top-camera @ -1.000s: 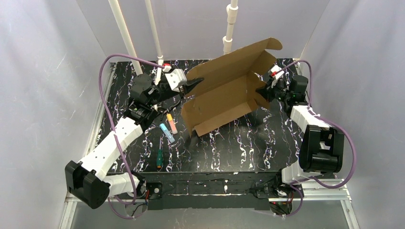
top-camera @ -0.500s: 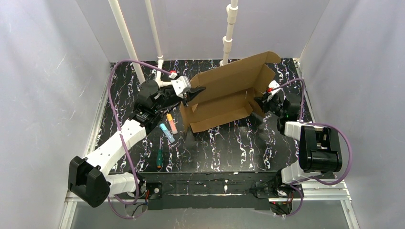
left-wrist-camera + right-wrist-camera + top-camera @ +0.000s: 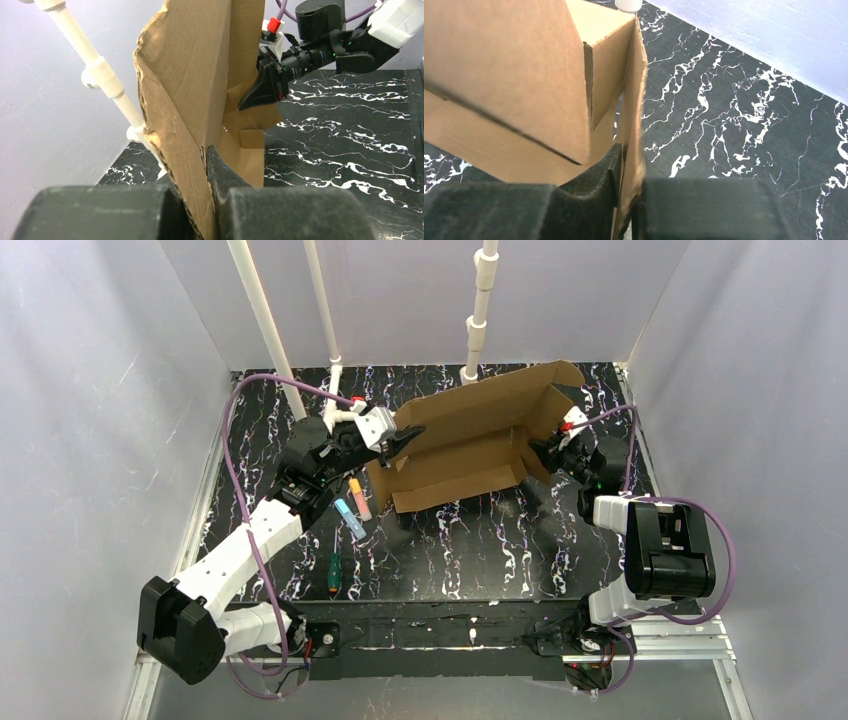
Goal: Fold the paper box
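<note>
Over the last second both arms have brought the cardboard down; it hung high and steeply tilted before, and now it sits low over the far half of the table, nearer to level.

The left gripper [image 3: 207, 156] is clamped on the left end of the paper box [image 3: 455, 440], a torn-edged panel pinched between its black fingers; the right gripper [image 3: 626, 150] is just easing open around a thin upright flap at the opposite end; seen from above, the two face each other with the box slung between them. The box is half formed: long back panel raised, a shallow tray in front of it, end flaps partly turned in; whether its base touches the table I cannot tell.

I would judge the step in hand to be setting the part-folded box down for the end walls; the next move seems to call for one grip to let go and re-take a flap while the other steadies.

The table [image 3: 500, 540] is black with white marbling; two marker pens [image 3: 354, 508] and a green-handled screwdriver [image 3: 331, 574] lie near the left arm, clear of the box; white pipes [image 3: 478, 310] rise at the back; pale grey walls [image 3: 90, 390] close in on three sides.
</note>
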Robot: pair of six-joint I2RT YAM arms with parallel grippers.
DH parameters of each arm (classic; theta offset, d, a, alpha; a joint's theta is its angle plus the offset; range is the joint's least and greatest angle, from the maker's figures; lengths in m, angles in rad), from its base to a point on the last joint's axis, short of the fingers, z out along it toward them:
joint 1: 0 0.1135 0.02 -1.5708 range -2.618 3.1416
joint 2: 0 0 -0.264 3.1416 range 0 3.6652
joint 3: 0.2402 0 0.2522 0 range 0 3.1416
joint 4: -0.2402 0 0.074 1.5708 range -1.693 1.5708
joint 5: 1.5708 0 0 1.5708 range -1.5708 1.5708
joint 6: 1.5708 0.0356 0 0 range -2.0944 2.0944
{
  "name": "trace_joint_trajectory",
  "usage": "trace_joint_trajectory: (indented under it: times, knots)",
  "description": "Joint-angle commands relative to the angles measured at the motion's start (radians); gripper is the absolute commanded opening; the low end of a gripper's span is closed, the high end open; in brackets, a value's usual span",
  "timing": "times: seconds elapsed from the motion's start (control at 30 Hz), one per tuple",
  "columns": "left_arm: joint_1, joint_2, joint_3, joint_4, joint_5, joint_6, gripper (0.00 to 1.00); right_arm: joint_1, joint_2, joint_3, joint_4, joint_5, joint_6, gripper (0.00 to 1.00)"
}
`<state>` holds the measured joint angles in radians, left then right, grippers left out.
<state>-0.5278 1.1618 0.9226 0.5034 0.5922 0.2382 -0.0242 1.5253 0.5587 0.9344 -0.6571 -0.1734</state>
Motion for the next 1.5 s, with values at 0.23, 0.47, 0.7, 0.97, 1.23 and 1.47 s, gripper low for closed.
trace_joint_trajectory:
  times: [0.23,0.47,0.7,0.97,1.23,1.47]
  knots:
    - [0.002,-0.014,-0.025,-0.083,-0.02,0.066,0.0,-0.035,-0.025,0.026,0.003,-0.094,0.017,0.28]
    - [0.001,-0.068,-0.054,-0.102,0.027,0.032,0.0,-0.043,-0.039,0.004,-0.042,-0.151,-0.023,0.06]
    - [0.002,-0.112,-0.07,-0.102,-0.025,-0.025,0.0,-0.042,-0.028,0.021,-0.083,-0.184,-0.023,0.01]
    - [0.002,-0.1,-0.048,-0.079,-0.068,-0.103,0.0,-0.042,-0.008,0.064,-0.18,-0.232,-0.046,0.04]
    - [0.002,-0.091,-0.033,-0.069,-0.057,-0.131,0.0,-0.032,0.006,0.099,-0.235,-0.229,-0.08,0.26]
    - [0.002,-0.09,-0.033,-0.062,-0.068,-0.137,0.0,-0.016,0.036,0.162,-0.312,-0.184,-0.122,0.32]
